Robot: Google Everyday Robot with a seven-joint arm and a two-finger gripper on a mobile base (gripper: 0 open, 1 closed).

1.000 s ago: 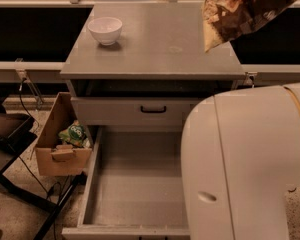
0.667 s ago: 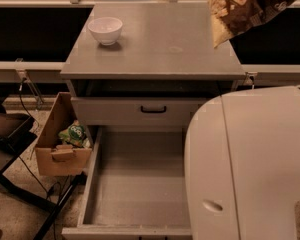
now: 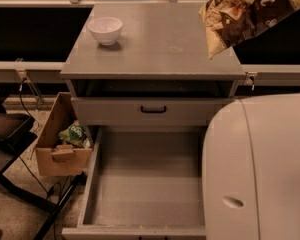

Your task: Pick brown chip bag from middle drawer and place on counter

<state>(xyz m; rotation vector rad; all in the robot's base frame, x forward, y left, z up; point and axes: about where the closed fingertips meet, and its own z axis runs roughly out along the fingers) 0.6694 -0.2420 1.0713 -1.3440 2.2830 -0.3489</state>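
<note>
The brown chip bag (image 3: pixel 247 14) hangs tilted in the air at the top right, over the right edge of the counter (image 3: pixel 155 44). Its lower tan corner points down toward the counter's right side. My gripper is at the top right edge of the view, hidden behind the bag's upper end, and holds the bag up. The middle drawer (image 3: pixel 145 184) stands pulled out below, and its grey floor is bare.
A white bowl (image 3: pixel 105 30) sits on the counter's back left. A closed drawer front with a black handle (image 3: pixel 153 110) is above the open drawer. A cardboard box (image 3: pixel 60 149) with a green packet (image 3: pixel 74 133) stands left. My white arm body (image 3: pixel 260 169) fills the lower right.
The chip bag has hardly moved and sits over the counter's right edge. My white arm body has shifted right, uncovering more of the open drawer.
</note>
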